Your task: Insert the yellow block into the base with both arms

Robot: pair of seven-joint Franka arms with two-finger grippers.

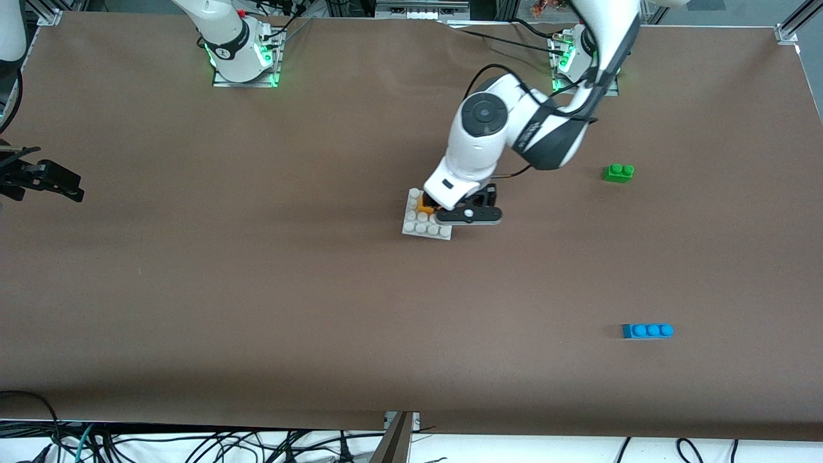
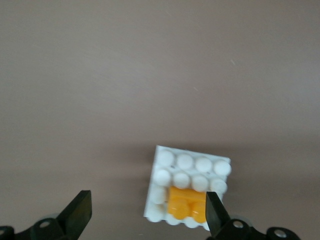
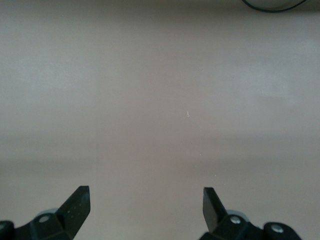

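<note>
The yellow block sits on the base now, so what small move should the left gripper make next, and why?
Probably lift the left gripper straight up. Its fingers stand open, and the yellow block already sits among the studs of the base, so nothing is held. The right gripper waits open over bare table at the right arm's end.

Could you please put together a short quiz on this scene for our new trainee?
1. True or false: the yellow block sits on the base.
2. Which brick lies nearest the front camera? A green brick; B blue brick; C yellow block.
3. Fill in: the left gripper is over the base with its jaws ____.

Key
1. True: it rests among the studs, with the jaws apart and both fingers well above it.
2. B.
3. Open. The right gripper, also open, waits over bare table at the right arm's end.
</note>
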